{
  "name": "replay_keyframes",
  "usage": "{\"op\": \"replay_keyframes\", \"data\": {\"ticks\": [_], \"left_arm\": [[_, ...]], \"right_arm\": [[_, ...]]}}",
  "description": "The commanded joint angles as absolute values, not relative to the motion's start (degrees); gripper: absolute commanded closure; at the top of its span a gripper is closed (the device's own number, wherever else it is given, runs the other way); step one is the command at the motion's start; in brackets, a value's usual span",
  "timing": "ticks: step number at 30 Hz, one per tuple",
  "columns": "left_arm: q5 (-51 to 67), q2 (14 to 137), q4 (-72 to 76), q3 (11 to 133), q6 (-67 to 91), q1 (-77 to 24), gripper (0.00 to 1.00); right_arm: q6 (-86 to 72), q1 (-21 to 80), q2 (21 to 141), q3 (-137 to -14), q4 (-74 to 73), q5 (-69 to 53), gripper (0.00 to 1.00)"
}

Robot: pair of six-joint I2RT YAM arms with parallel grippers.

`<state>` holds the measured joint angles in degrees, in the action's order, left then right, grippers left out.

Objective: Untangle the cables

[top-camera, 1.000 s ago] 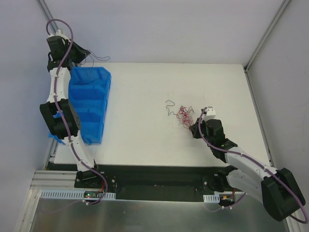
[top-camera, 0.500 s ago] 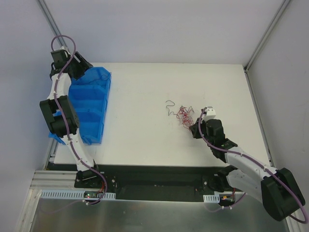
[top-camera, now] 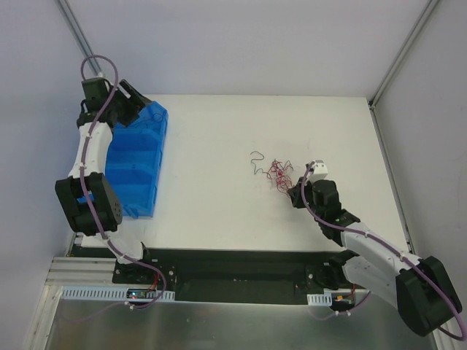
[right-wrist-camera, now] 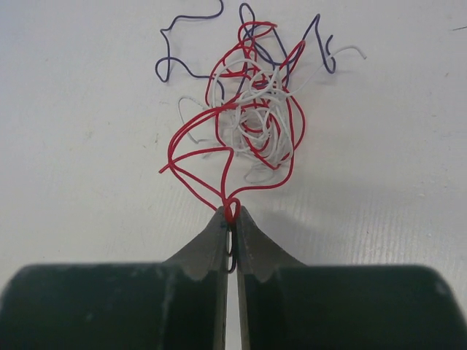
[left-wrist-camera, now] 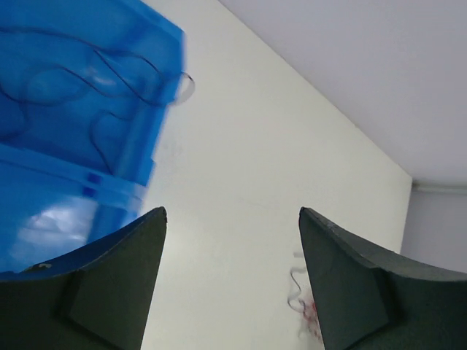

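The cables (top-camera: 279,173) lie as a small clump of red, white and dark thin wires (right-wrist-camera: 252,124) in the middle of the white table. My right gripper (right-wrist-camera: 231,213) is just in front of the clump (top-camera: 292,192), shut on a loop of red cable at its tips. A dark wire end shows further back between the jaws. My left gripper (left-wrist-camera: 232,211) hangs open and empty over the far end of the blue bin (top-camera: 130,108). Thin dark wires (left-wrist-camera: 95,80) lie inside that bin. The clump (left-wrist-camera: 300,310) shows far off in the left wrist view.
The blue bin (top-camera: 135,157) has several compartments and runs along the table's left side (left-wrist-camera: 73,146). A loose dark curl of wire (top-camera: 255,162) lies just left of the clump. Grey walls and a frame post (top-camera: 400,58) bound the table at the back right.
My left gripper has opened and swung right over the bin's far end; the thin dark wire it carried no longer hangs from it. The right arm has stayed put.
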<state>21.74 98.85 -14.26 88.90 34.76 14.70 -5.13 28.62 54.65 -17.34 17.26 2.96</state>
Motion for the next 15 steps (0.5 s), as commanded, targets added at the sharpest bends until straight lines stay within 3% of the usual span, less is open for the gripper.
{"op": "replay_keyframes", "data": {"ticks": [1,6,8,11,15], "left_arm": [[24.8,88.4,-9.4,77.5,39.5,4.8,0.27],[25.2,81.5,-1.6,64.6,39.7,-8.8,0.23],[25.9,81.3,-0.2,62.1,38.8,-14.4,0.28],[25.2,84.7,2.4,61.2,38.7,-20.6,0.38],[27.9,93.6,3.4,64.9,40.7,-26.0,0.33]], "right_arm": [[-4.6,28.0,52.0,-17.6,18.5,7.6,0.91],[-4.5,27.7,46.9,-15.1,18.5,10.9,0.77],[-4.6,27.6,44.4,-14.3,17.9,13.4,0.69],[-4.7,27.5,39.5,-12.3,17.4,16.2,0.61],[-4.6,27.2,36.1,-10.4,18.2,15.6,0.55]]}}
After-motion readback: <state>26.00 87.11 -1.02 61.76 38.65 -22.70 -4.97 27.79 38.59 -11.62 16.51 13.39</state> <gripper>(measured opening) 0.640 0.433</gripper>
